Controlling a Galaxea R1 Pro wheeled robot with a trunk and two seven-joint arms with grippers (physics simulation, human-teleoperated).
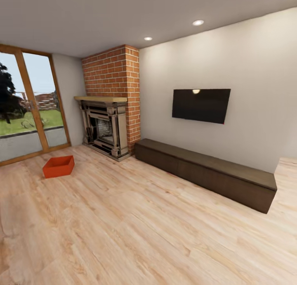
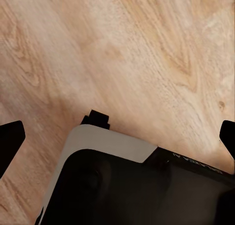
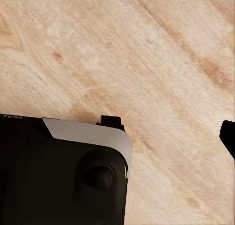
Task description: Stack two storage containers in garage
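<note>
One orange-red storage container (image 1: pixel 59 166) sits on the light wood plank floor (image 1: pixel 136 231) of the living room, at the far left near the glass door and in front of the brick fireplace. It is upright and its open top shows. In the left wrist view my left gripper (image 2: pixel 117 137) hangs open over the planks, a dark fingertip (image 2: pixel 10 142) at each side edge. My right gripper (image 3: pixel 117 137) also hangs over the planks, with one dark fingertip (image 3: pixel 228 137) at the picture's edge, so the fingers stand wide apart. Neither gripper holds anything.
A long low dark bench (image 1: pixel 206 173) runs along the white wall under a black TV (image 1: pixel 201 105). The red brick fireplace (image 1: pixel 109 119) stands in the corner, beside a wood-framed glass door (image 1: pixel 29 111). My dark base with a white rim (image 2: pixel 107 142) shows below both wrists.
</note>
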